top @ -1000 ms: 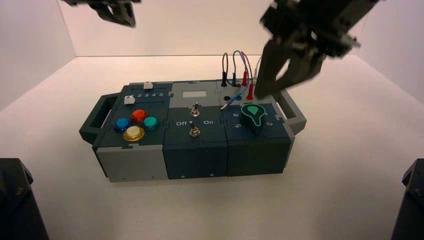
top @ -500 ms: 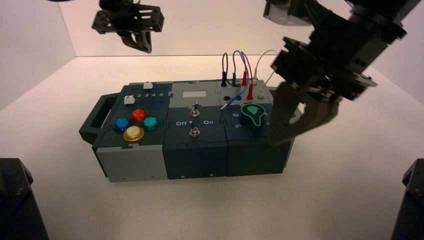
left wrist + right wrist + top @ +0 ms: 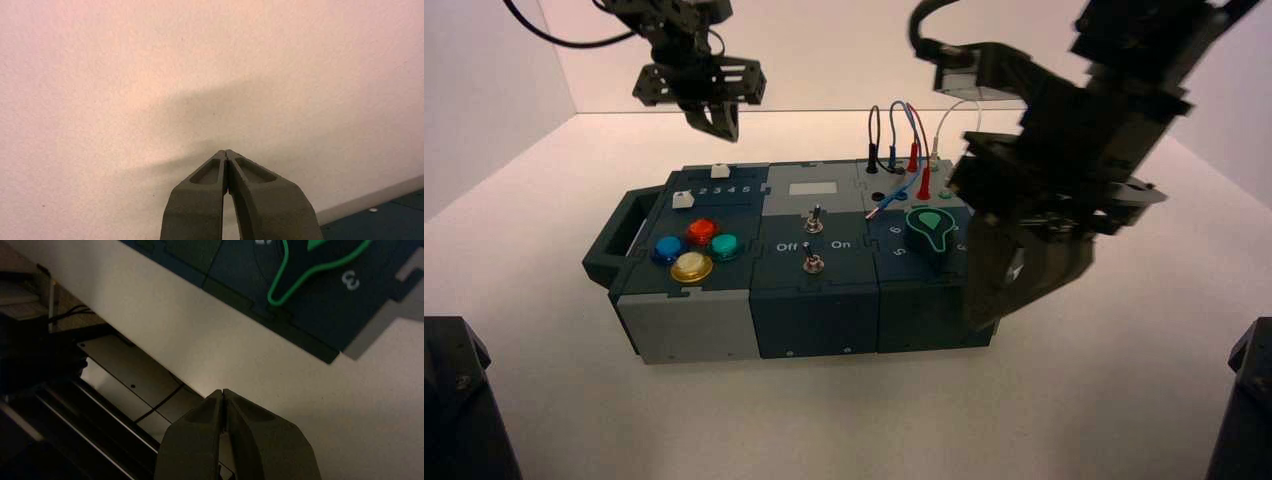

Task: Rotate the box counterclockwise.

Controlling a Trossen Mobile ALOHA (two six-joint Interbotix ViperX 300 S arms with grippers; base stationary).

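Right gripper [image 3: 984,300], fingers pressed together and holding nothing, hangs at the near right corner of the box [image 3: 809,260]; left gripper [image 3: 714,120], also closed and empty, hovers above the table [image 3: 1124,400] behind the box.

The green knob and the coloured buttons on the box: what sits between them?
Two toggle switches, one behind the other, with "Off" and "On" lettering between them; the high view shows this, knob right, buttons left.

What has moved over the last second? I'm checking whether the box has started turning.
The right end effector, shut, came down from above the box's right side to its right front corner. The left end effector, shut, came down toward the box's back left. The box hasn't turned.
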